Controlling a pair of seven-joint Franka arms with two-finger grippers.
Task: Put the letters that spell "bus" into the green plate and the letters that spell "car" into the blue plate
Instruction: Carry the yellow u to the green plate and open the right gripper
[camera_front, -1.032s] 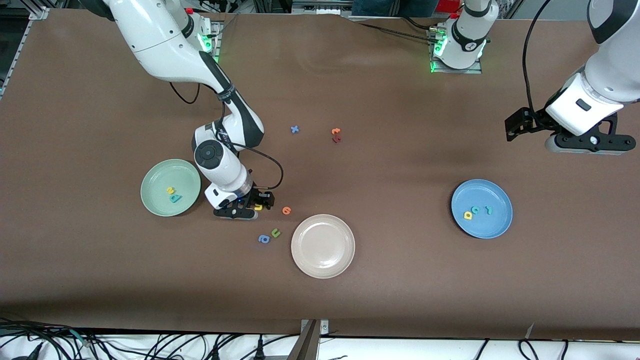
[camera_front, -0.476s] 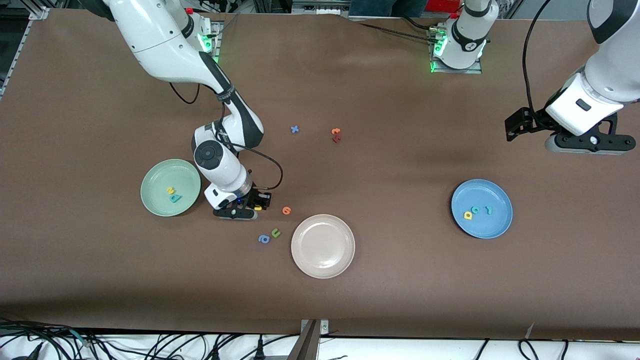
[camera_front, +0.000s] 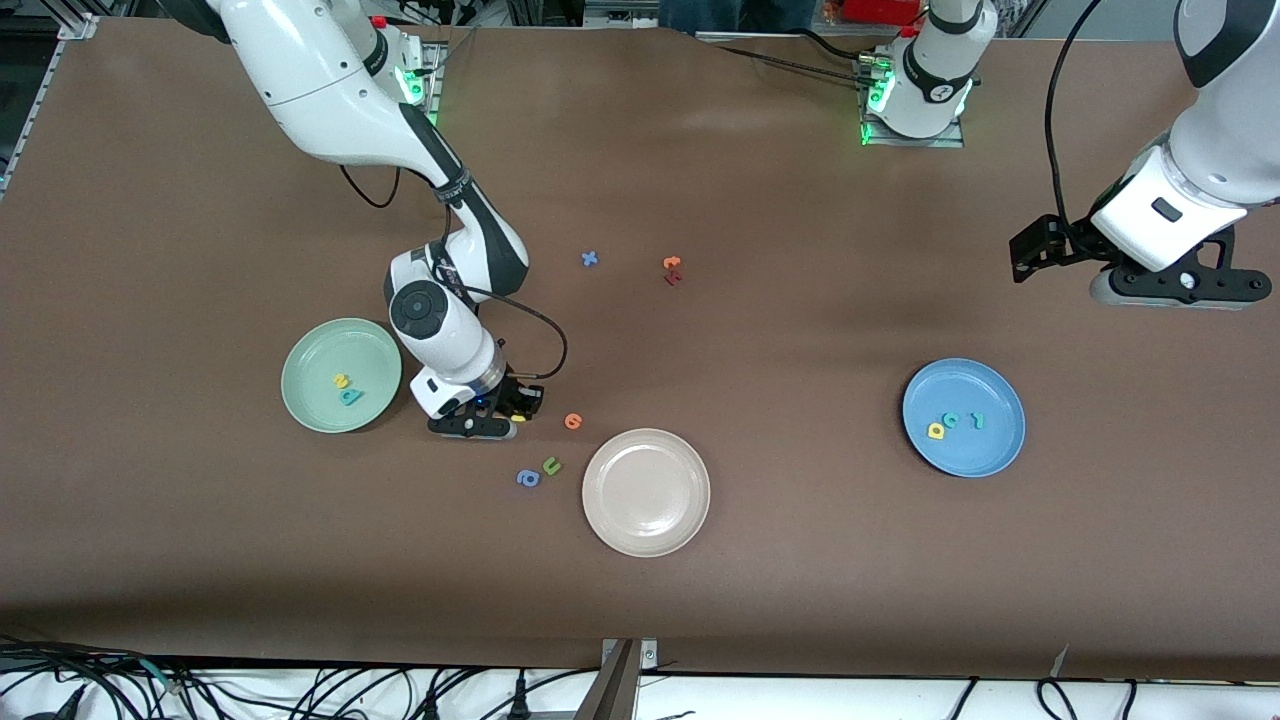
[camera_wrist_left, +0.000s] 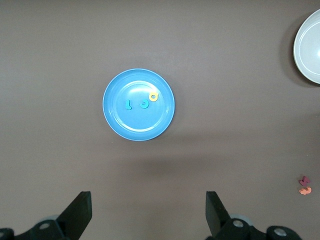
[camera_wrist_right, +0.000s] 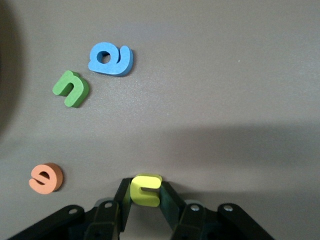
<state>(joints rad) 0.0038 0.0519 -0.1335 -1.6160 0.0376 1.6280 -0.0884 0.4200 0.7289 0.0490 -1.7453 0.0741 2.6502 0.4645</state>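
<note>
Pinching the yellow u between my right gripper fingers, I have it low over the table between the green plate and the orange round letter, and whether it is off the surface I cannot tell; nearest the front camera lies the beige plate; the blue a and the green u sit just beside each other, a little farther back, toward my right arm's end of it; the green plate holds the yellow s and the teal b, touching or nearly so; toward my left arm's end the blue plate carries the yellow a, the teal c and the teal r in a short row; farther off lie a blue x and an orange piece against a dark red piece, neither shape readable; my left gripper waits high above the table, farther back than the blue plate, its fingers spread wide around nothing; no brand or printed label can be read anywhere.
</note>
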